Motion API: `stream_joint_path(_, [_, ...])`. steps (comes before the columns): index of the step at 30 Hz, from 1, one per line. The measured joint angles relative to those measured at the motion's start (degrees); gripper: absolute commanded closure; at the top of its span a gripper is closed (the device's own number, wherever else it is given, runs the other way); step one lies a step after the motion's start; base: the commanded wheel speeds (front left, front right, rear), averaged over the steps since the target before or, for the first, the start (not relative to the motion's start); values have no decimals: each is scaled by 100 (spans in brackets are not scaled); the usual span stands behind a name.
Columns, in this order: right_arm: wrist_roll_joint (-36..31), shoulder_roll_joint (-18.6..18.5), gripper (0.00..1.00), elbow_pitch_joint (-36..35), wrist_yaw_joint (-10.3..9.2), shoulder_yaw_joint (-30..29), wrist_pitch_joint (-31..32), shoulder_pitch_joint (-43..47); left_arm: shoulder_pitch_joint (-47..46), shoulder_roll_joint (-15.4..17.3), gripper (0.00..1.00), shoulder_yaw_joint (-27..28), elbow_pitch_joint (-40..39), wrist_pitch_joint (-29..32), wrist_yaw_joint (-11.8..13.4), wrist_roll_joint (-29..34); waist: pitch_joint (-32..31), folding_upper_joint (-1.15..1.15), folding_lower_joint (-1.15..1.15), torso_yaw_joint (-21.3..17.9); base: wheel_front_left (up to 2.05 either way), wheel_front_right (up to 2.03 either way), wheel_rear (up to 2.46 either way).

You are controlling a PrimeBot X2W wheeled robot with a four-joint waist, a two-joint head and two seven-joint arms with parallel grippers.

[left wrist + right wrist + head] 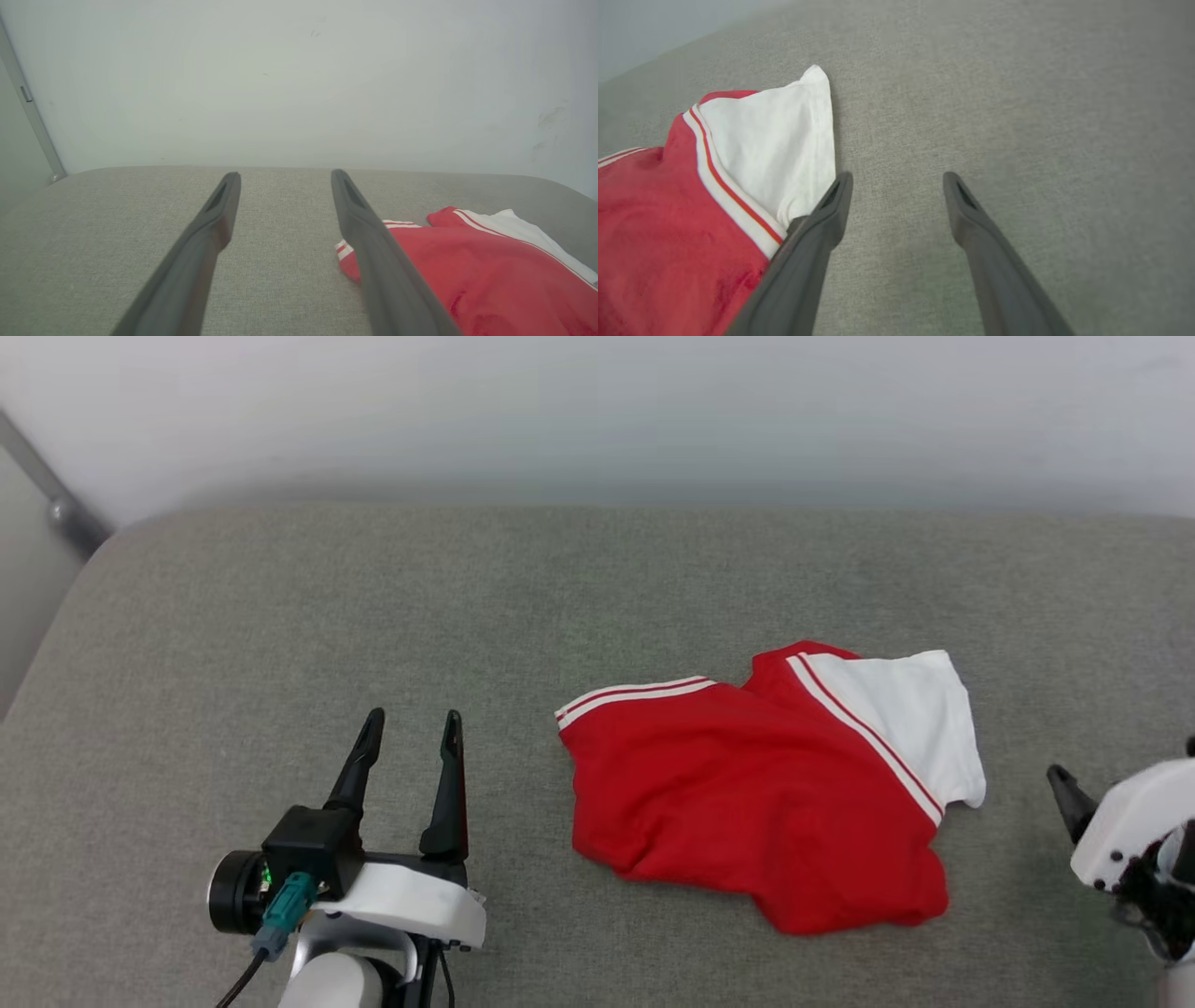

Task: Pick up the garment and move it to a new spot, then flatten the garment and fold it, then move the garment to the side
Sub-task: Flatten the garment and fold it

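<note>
Pickup seems pending: you're holding left fingers (448, 775) and right fingers (822, 224) open, flanking the garment (747, 803); next, likely pinching its edge.

head looks down; wrist cameras low (sharing the garment (756, 803))

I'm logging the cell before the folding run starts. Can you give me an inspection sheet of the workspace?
Surface: grey woven surface, flat, no stains seen.
Job's things: garment, red with a white sleeve and striped trim, lying bunched right of centre, not flattened.
Clutter: nothing seen.
Hands: left hand open, left of the garment, holding nothing; right hand open, beside the white sleeve, holding nothing.
Cables: black cable with a teal plug at the left wrist.
Surroundings: pale wall behind; metal bar at the far left corner.
</note>
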Motion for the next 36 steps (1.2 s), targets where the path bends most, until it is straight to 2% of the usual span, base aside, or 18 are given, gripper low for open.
stream_joint_path(6, [400,-402,0,495,1,569,1346,-787,-266,-127,0,-77,20,-82,-19,60,427,0,0,272,0,0,0])
stream_joint_path(9, [514,-601,0,700,1,743,1737,-1039,-395,-178,0,-105,86,-115,-31,78,631,0,1,393,0,0,0])
stream_joint_path(15, [570,-721,0,1061,1,762,2270,-1235,-499,-242,0,-140,186,-160,-74,98,900,0,0,575,0,0,0])
stream_joint_path(16, [581,-733,7,1071,1,767,2304,-1249,-499,-249,0,-134,200,-167,-75,99,922,0,0,588,0,0,0])
stream_joint_path(17, [591,-743,60,1072,1,800,2306,-1259,-500,-254,0,-125,209,-171,-76,100,937,0,0,592,0,0,0])
stream_joint_path(18, [603,-747,91,1065,0,860,2301,-1273,-501,-255,0,-109,224,-172,-76,100,939,0,0,582,0,0,0])
stream_joint_path(19, [634,-750,100,1051,0,911,2282,-1277,-501,-254,0,-80,241,-174,-75,99,930,0,0,562,0,0,0])
stream_joint_path(24, [698,-771,100,721,0,1419,1908,-1279,-483,-193,0,-11,296,-180,-71,100,803,0,0,388,0,0,0])
stream_joint_path(29, [662,-1022,100,-107,1,1669,1580,-1311,-428,-114,0,23,290,-179,-69,100,616,0,0,115,0,0,0])
stream_joint_path(32, [636,-1167,100,-681,1,1555,1486,-1228,-347,-38,0,53,276,-142,-45,87,490,0,0,-65,0,0,0])
stream_joint_path(36, [537,-1273,100,-1315,1,861,1462,-697,-270,21,0,89,194,-65,-13,67,338,0,0,-303,0,0,0])
